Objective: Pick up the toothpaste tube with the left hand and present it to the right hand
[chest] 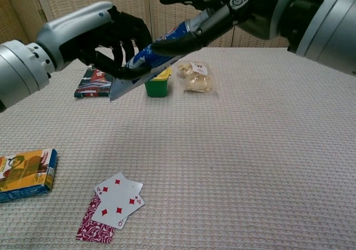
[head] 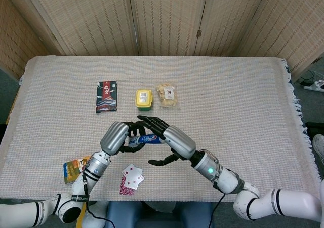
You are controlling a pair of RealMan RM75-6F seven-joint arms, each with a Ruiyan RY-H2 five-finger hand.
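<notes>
Behind the worktop (head: 228,86) we see a folding screen (head: 167,17) of woven tan panels. A beige woven cloth (head: 253,137) covers the worktop, fringed along its right edge. Grey floor (head: 316,68) beyond, with cables and a power strip (head: 315,85). Even light.

Left hand (chest: 103,39) grips toothpaste tube (chest: 146,58); right hand (chest: 222,8) touching.

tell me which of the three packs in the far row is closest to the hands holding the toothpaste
The yellow tub in the middle of the row. It sits just beyond the toothpaste tube; the dark packet lies farther left, the clear snack bag farther right.
</notes>
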